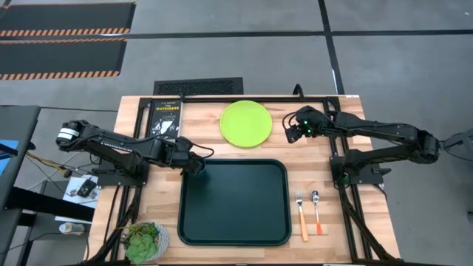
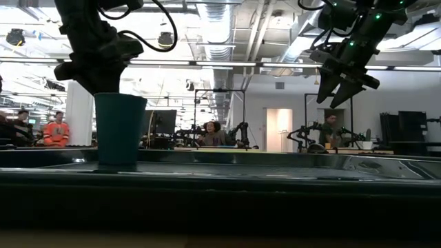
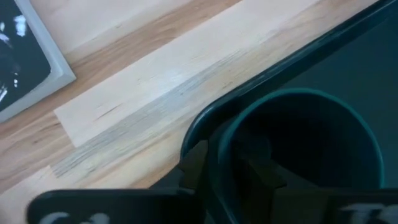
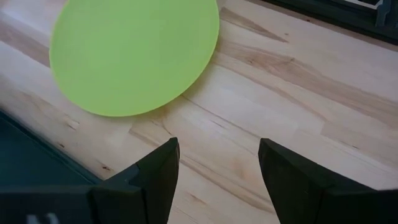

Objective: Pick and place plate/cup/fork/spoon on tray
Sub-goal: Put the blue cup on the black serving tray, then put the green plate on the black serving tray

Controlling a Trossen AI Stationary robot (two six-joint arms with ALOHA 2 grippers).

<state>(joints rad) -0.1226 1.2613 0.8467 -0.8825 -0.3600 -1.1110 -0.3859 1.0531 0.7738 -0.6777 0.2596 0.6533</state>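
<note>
The dark teal cup [image 2: 120, 127] stands upright over the far left corner of the dark green tray [image 1: 236, 214]. My left gripper [image 1: 194, 164] is shut on the cup from above. The cup's base shows above the tray's near rim in the low view. The lime-green plate [image 1: 245, 123] lies flat on the table behind the tray. My right gripper [image 1: 292, 133] hangs open and empty above the table, just right of the plate [image 4: 130, 56]. The yellow-orange-handled fork [image 1: 301, 218] and the red-orange-handled spoon [image 1: 316, 210] lie side by side right of the tray. My left gripper holds the cup by its rim wall [image 3: 217, 149], on the side toward the table's left. One finger [image 3: 255, 171] is inside the cup and one finger [image 3: 194, 163] is outside. The fingers come from above. The cup is upright; whether it rests on the tray I cannot tell.
A black book [image 1: 164, 118] lies at the table's far left, left of the plate. A small bowl of green leaves [image 1: 145, 241] stands at the near left corner. People and other arms show in the room behind the table.
</note>
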